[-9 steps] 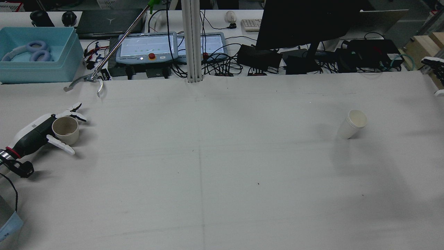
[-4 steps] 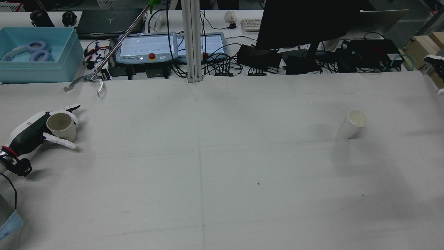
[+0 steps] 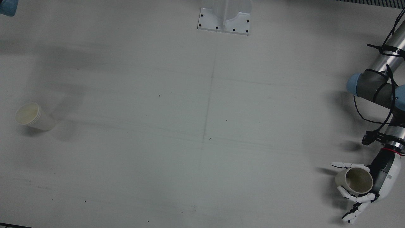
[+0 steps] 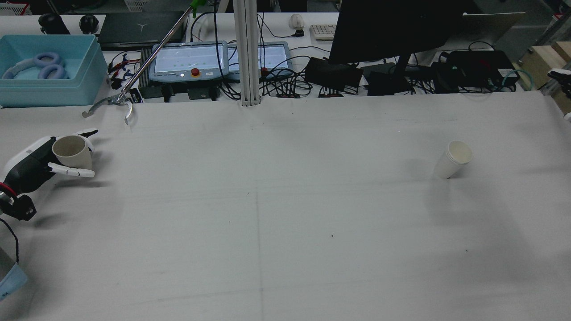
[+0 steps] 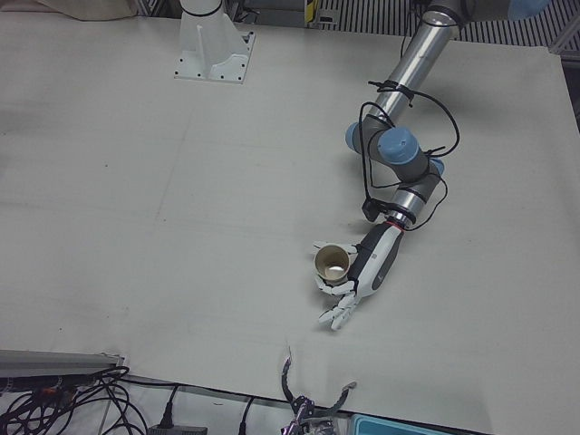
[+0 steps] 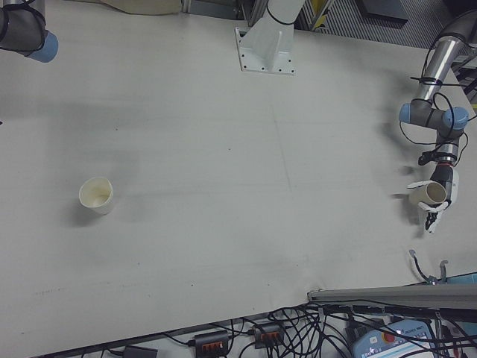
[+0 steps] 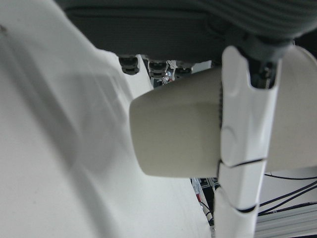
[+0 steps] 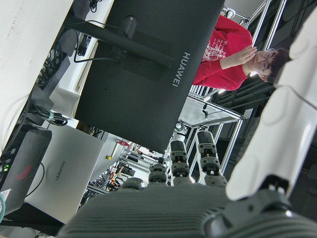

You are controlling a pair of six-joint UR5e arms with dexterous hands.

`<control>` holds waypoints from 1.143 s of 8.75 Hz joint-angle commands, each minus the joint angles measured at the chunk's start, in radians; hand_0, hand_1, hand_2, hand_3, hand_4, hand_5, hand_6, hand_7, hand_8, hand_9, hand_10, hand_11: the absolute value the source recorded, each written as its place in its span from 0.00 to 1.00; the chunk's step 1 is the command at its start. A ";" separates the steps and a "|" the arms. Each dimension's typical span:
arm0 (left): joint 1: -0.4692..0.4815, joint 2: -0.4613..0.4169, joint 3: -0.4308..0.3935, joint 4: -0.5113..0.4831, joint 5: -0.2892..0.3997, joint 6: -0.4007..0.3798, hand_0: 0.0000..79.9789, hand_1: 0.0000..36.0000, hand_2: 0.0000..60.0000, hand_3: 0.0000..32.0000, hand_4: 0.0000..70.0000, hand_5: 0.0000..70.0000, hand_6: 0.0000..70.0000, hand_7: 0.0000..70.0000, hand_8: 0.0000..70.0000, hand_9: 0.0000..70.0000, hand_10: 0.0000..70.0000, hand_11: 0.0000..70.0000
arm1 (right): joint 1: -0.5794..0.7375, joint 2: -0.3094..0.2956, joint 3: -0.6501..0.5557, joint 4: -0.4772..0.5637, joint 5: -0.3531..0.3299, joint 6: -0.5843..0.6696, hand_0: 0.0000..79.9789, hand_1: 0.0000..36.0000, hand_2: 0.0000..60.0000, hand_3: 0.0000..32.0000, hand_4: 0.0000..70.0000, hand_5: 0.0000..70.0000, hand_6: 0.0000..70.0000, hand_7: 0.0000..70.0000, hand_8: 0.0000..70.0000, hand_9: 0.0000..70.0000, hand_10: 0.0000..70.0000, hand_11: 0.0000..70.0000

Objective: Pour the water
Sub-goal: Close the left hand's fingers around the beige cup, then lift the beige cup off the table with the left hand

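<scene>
- My left hand (image 3: 376, 182) wraps a beige cup (image 3: 354, 180), fingers (image 4: 71, 171) curled on its sides, held upright near the table (image 4: 285, 214) edge.
- White paper cup (image 4: 453, 159) stands alone, well apart on the table's other half.
- My right hand (image 4: 563, 80) barely shows at the rear view's edge; spread or closed, can't tell.
- Black monitor (image 8: 148, 64) fills the right hand view.

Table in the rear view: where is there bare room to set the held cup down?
The wide stretch of table between the left hand with its cup and the white paper cup is bare. The far edge is crowded: the grabber tool, teach pendants and cables.
</scene>
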 commanded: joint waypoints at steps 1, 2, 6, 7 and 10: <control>-0.036 0.004 -0.075 0.073 0.003 -0.055 0.77 1.00 1.00 0.00 1.00 1.00 0.16 0.22 0.09 0.09 0.05 0.11 | 0.015 0.000 0.004 0.000 0.005 0.008 0.64 0.31 0.00 0.00 0.24 0.25 0.16 0.26 0.07 0.09 0.00 0.00; -0.048 0.018 -0.131 0.109 0.003 -0.078 0.81 1.00 1.00 0.00 1.00 1.00 0.16 0.22 0.09 0.09 0.05 0.10 | 0.022 0.000 0.018 0.000 0.005 0.012 0.64 0.31 0.00 0.00 0.23 0.25 0.16 0.26 0.07 0.09 0.00 0.00; -0.093 0.110 -0.453 0.289 0.006 -0.128 0.80 1.00 1.00 0.00 1.00 1.00 0.16 0.24 0.08 0.09 0.05 0.10 | -0.001 -0.038 0.017 0.014 -0.014 -0.012 0.64 0.32 0.00 0.00 0.23 0.25 0.17 0.25 0.09 0.10 0.00 0.00; -0.090 0.103 -0.472 0.312 0.004 -0.130 0.80 1.00 1.00 0.00 1.00 1.00 0.16 0.24 0.08 0.10 0.05 0.10 | -0.079 -0.009 -0.047 0.046 -0.014 -0.030 0.62 0.28 0.00 0.00 0.18 0.23 0.15 0.22 0.09 0.09 0.00 0.00; -0.088 0.089 -0.487 0.317 -0.004 -0.150 0.84 1.00 1.00 0.00 1.00 1.00 0.17 0.24 0.09 0.09 0.05 0.10 | -0.190 0.141 -0.226 0.086 -0.006 -0.122 0.61 0.23 0.00 0.00 0.03 0.16 0.09 0.13 0.06 0.05 0.00 0.03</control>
